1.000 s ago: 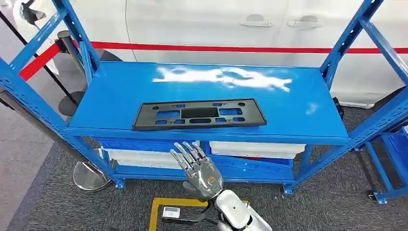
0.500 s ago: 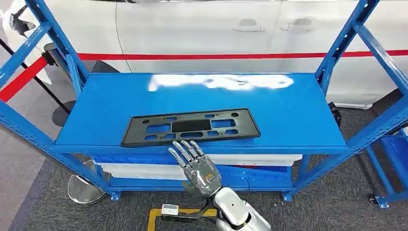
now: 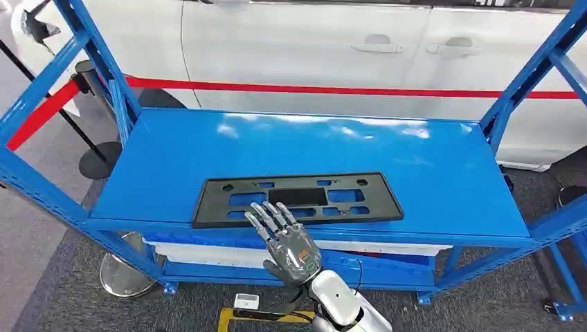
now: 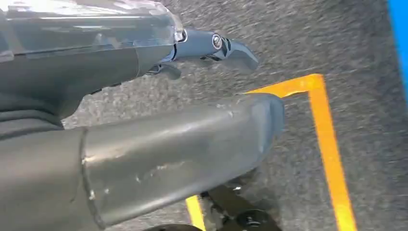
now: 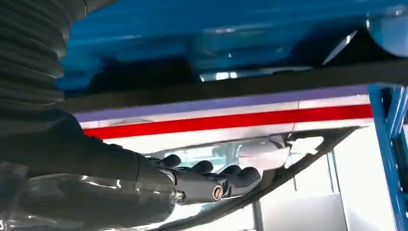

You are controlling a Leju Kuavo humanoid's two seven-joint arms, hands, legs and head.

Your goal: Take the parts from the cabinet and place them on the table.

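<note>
A flat black plastic part with several cut-outs lies near the front edge of the blue shelf of the rack. My right hand is raised in front of that edge with its fingers spread and nothing in it; its fingertips reach the part's front rim. In the right wrist view the dark fingers stretch out alongside the part's dark edge. My left hand hangs over the grey carpet, thumb and fingers apart, holding nothing.
White bins sit on the rack's lower shelf. Blue uprights frame both sides. A white car with a red barrier tape in front of it stands behind the rack. A stanchion base and yellow floor tape lie on the carpet.
The whole picture has shifted, so the camera moved; the shelf now looks closer and lower. My right hand's fingertips, earlier below the shelf edge, now overlap the black part's front rim.
</note>
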